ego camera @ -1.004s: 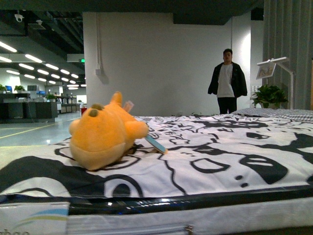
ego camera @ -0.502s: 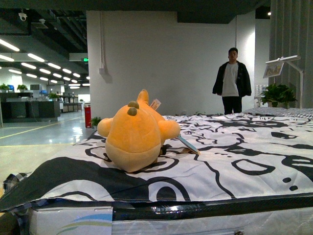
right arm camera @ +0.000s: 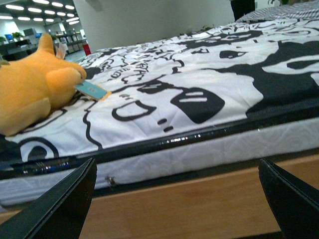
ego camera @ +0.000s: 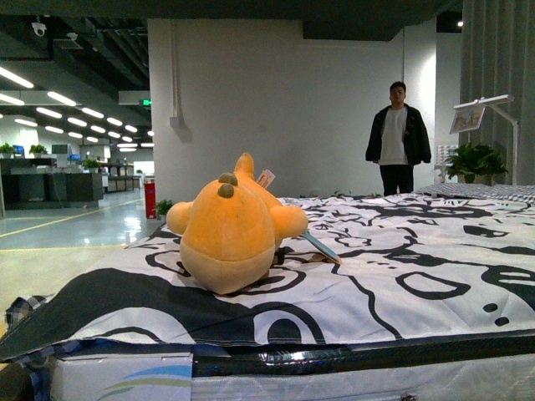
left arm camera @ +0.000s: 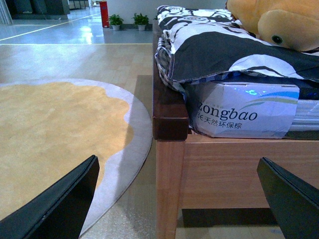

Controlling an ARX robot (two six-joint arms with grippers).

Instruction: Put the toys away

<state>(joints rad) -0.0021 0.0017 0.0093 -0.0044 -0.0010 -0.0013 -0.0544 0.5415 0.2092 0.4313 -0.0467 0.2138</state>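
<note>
Where the patterned sheet [ego camera: 401,276] lies smooth, a rounded plush toy [ego camera: 227,238] rests.

1. Left gripper [left arm camera: 178,160]: spread wide. Its two dark fingers [left arm camera: 70,199] show only at the lower corners of the left wrist view, well apart. It is aimed roughly level.
2. Right gripper [right arm camera: 177,162]: likewise spread wide, with one dark finger at each lower corner of the right wrist view. It is also aimed roughly level.
</note>
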